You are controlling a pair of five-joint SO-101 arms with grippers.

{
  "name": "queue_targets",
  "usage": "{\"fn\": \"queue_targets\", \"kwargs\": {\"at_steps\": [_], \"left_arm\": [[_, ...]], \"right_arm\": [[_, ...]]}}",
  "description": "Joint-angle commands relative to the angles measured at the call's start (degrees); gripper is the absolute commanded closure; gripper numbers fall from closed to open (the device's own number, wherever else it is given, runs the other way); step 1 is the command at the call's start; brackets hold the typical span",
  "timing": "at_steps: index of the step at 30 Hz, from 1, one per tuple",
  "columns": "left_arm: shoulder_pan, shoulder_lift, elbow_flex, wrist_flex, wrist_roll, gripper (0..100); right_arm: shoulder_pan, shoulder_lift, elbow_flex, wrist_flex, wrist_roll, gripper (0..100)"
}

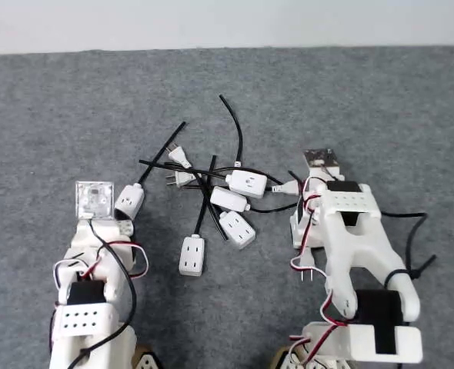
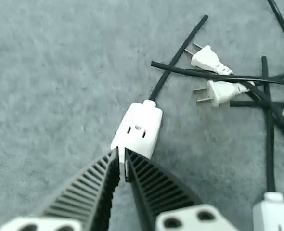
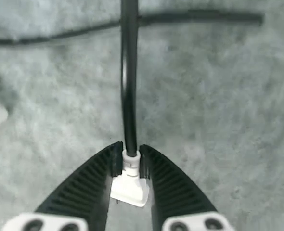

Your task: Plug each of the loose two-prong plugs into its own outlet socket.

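left claw (image 2: 122, 155) pinches blocky white socket (image 2: 138, 129) | right claw (image 3: 130, 150) pinches white plug (image 3: 129, 187) | fuzzy grey mat (image 3: 219, 96)

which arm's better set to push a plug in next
Right. The right gripper is shut on a plug at its cord end. The left gripper pinches a socket, so it likely suits holding that steady.

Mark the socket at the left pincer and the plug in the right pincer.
socket (image 2: 138, 126): left wrist view, on its slotted face.
plug (image 3: 130, 185): right wrist view, on its white body.
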Motion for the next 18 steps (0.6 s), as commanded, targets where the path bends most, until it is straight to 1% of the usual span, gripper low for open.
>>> {"fn": "queue_targets", "kwargs": {"at_steps": [1, 4, 8, 10, 14, 18], "left_arm": [[0.0, 2.8, -5.1, 4.0, -3.4, 98], [-0.1, 10.0, -8.6, 4.2, -4.8, 98], [-0.4, 24.4, -16.8, 6.2, -5.7, 98], [-0.4, 31.2, -21.4, 8.8, -9.8, 98], [0.1, 40.2, -29.4, 17.8, -20.2, 98], [4.0, 45.3, -32.7, 23.7, -26.6, 98]], "right_arm": [[-2.5, -1.0, -7.2, 8.0, 0.9, 99.1], [-5.1, -4.3, -11.6, 13.2, 0.6, 99.1], [-8.7, -14.6, -15.0, 18.2, 0.6, 99.1], [-10.7, -21.1, -15.9, 19.7, 0.5, 99.1], [-16.7, -31.3, -16.3, 19.7, -0.8, 99.1], [-24.4, -34.3, -16.3, 18.4, -1.2, 99.1]]}}
